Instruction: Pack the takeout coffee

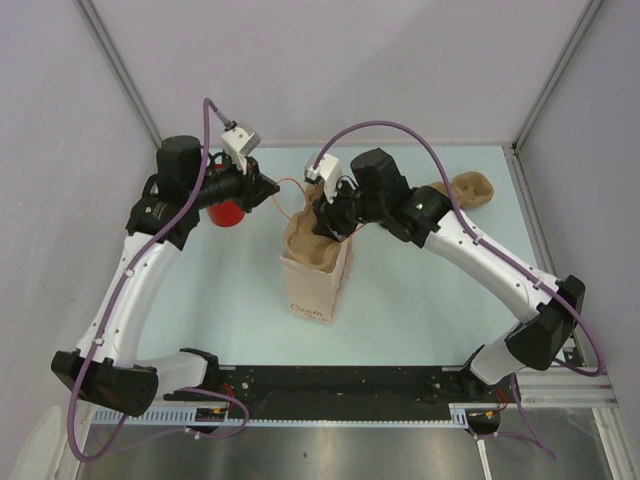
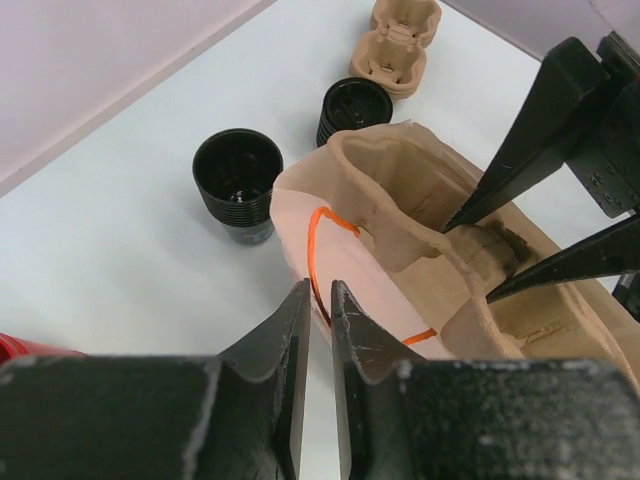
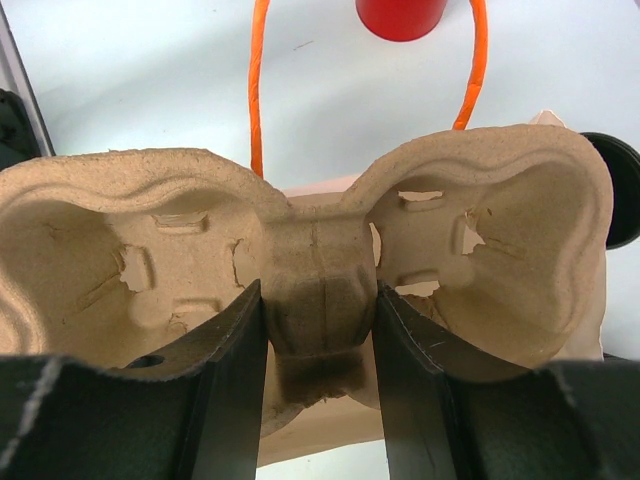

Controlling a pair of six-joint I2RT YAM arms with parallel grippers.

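Left gripper [image 2: 320, 290]: jaws drawn in to a thin slit. The orange handle [image 2: 313, 245] of the paper bag [image 1: 318, 290] runs right up to the tips. Cannot tell whether it is pinched between them or only lies behind.

Red cup [image 1: 228, 214]: upright at about 10 o'clock of the bag, half under the left arm in the top view.

Takeout coffee [image 2: 238, 182]: seen only by the two wrist cameras. It stands upright on the tabletop [image 1: 420, 290], at 10 o'clock of the bag mouth, near it but apart. A squat black piece [image 2: 355, 108] sits at 12 o'clock, close by the bag's far side.
- Handling, my guess: light and thin-walled, so it will give under a hard squeeze.
- The ribbed side should hold against slipping.
- No lid is visible and the inside is dark and glossy. Cannot tell whether it is filled, so keep it level.
- Best hold: across the ribbed body just under the rim.

Bag: standing at centre, mouth up, with a pulp carrier [image 3: 500, 230] sitting in the opening, both wells empty.

Right gripper [image 3: 320, 300]: closed on the carrier's middle bridge, one finger pressed against each side.

Spare carrier [image 1: 472, 190]: lying at 2 o'clock of the bag, well apart.

Surface and room: pale, smooth, matte tabletop. Plain lilac walls [image 1: 350, 60] on three sides, with metal frame posts [image 1: 115, 65] at the corners.
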